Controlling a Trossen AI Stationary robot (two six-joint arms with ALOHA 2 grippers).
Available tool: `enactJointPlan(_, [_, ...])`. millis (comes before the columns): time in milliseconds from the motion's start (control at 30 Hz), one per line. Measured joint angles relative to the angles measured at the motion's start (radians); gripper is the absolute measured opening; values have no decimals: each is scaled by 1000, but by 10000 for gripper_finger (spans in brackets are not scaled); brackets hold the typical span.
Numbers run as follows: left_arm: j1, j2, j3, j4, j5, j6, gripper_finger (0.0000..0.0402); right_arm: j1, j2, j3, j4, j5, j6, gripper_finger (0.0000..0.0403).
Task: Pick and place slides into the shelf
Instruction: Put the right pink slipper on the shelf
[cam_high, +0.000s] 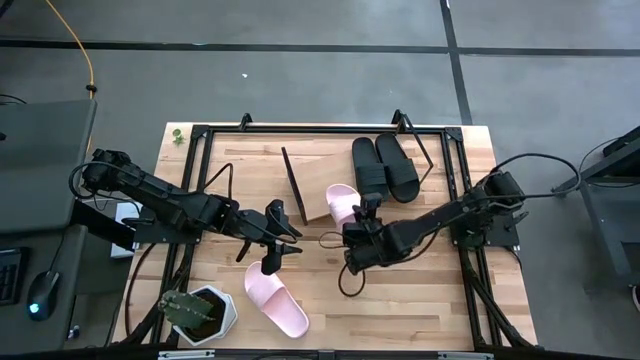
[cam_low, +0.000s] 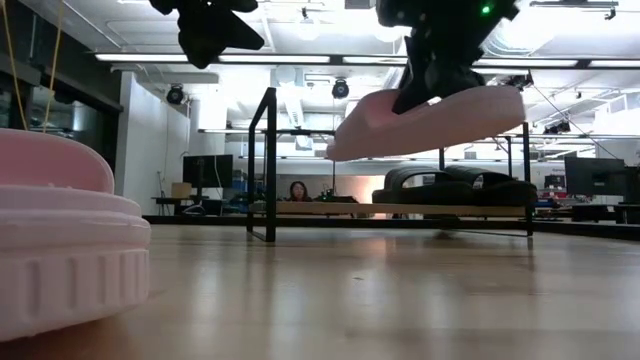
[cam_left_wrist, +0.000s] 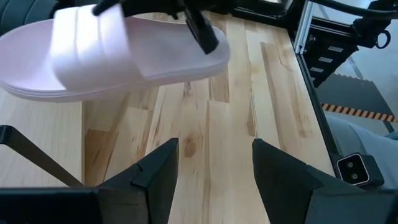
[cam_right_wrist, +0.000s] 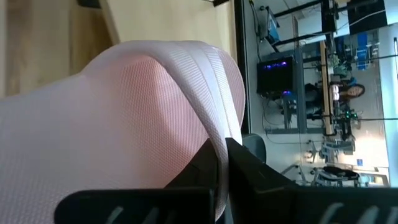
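My right gripper (cam_high: 366, 212) is shut on a pale pink slide (cam_high: 342, 203) and holds it in the air (cam_low: 430, 120) just before the shelf (cam_high: 310, 190). Two black slides (cam_high: 385, 168) lie side by side on the shelf's board (cam_low: 450, 186). The second pink slide (cam_high: 276, 296) rests sole-down on the tabletop near the near edge and fills the left of the low view (cam_low: 60, 240). My left gripper (cam_high: 276, 236) hovers open above the table between the two pink slides; its wrist view looks over bare wood (cam_left_wrist: 214, 168) at the lifted slide (cam_left_wrist: 118, 56). My right gripper pinches the edge of the pink slide's strap (cam_right_wrist: 219, 146) between its two fingers (cam_right_wrist: 249, 168). It comes from above, slanting down from the table's right. The slide is lifted clear of the table (cam_low: 430, 120), sole roughly level and a little tilted, hanging below the fingers.
A plant in a white hexagonal pot (cam_high: 200, 312) stands at the near-left corner. A black metal frame (cam_high: 200, 135) runs round the tabletop. A dark cable (cam_high: 347, 282) loops above the wood from the right gripper's arm. A person (cam_low: 298, 190) sits far behind the table.
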Motion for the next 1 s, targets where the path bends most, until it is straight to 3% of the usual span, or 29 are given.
enactJointPlan(200, [0, 0, 0, 0, 0, 3, 189, -61, 0, 0, 56, -9, -74, 0])
enactJointPlan(433, [0, 0, 0, -1, 0, 3, 189, -137, -38, -1, 189, -109, -227, 0])
enactJointPlan(833, [0, 0, 0, -1, 0, 5, 189, -219, -232, -3, 232, -139, -346, 0])
enactJointPlan(1000, [0, 0, 0, 0, 0, 7, 189, -261, -354, -118, 419, -238, -434, 0])
